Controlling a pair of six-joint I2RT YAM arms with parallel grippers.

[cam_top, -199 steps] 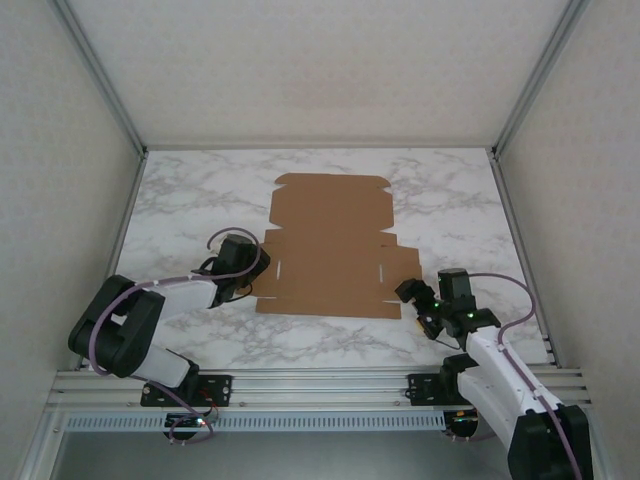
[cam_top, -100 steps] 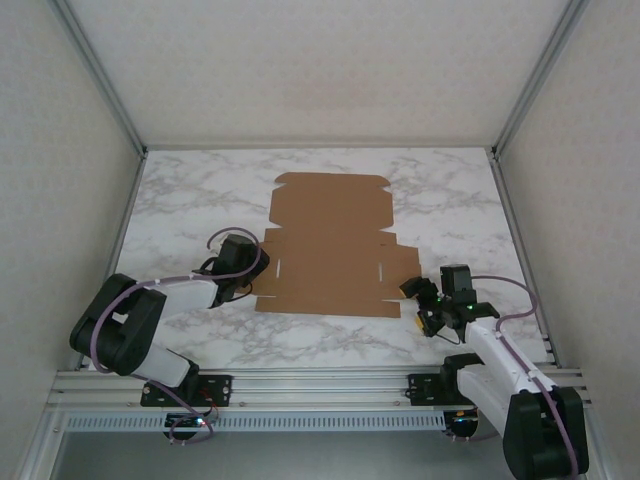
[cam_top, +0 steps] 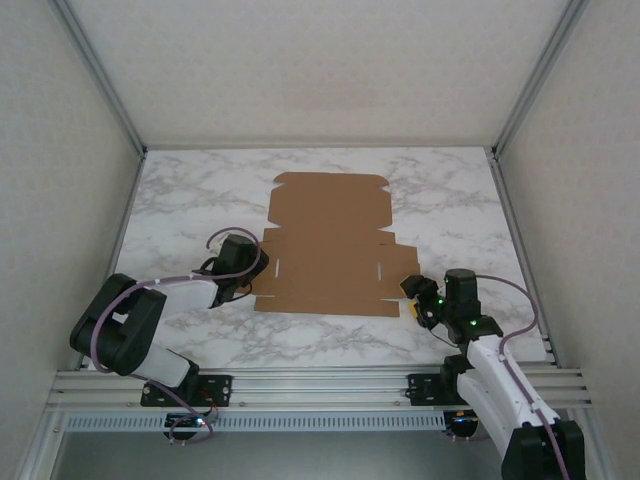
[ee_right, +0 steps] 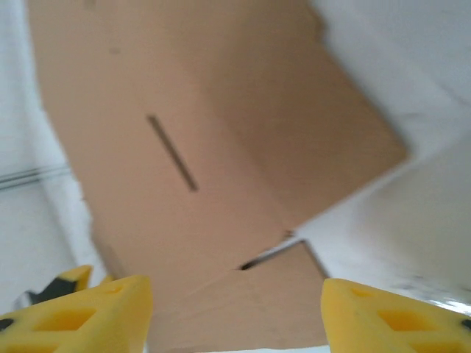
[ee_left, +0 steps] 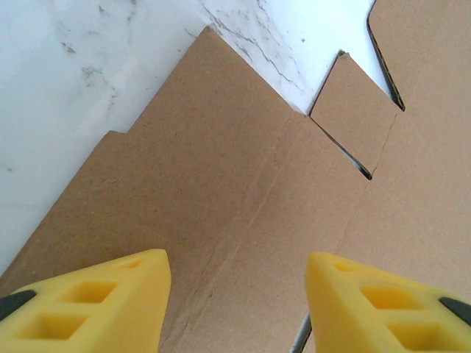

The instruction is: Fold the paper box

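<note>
The paper box (cam_top: 330,245) lies as a flat brown die-cut sheet on the middle of the marble table (cam_top: 180,190). My left gripper (cam_top: 244,276) hovers over the sheet's near-left flap. In the left wrist view its yellow fingers (ee_left: 96,294) stand apart, with creased cardboard (ee_left: 243,169) beneath them and nothing clamped. My right gripper (cam_top: 414,297) sits at the sheet's near-right corner. The right wrist view is blurred. There its fingers (ee_right: 96,309) are apart above a corner flap and a slot of the box (ee_right: 184,110).
Pale enclosure walls and metal posts (cam_top: 120,110) close in the table on three sides. An aluminium rail (cam_top: 320,385) carrying both arm bases runs along the near edge. Bare marble surrounds the sheet on all sides.
The right arm has shifted, bringing its gripper slightly closer to the sheet's near-right corner, and its jaws have narrowed. The left arm has not moved, but the sheet has slid very slightly to the left.
</note>
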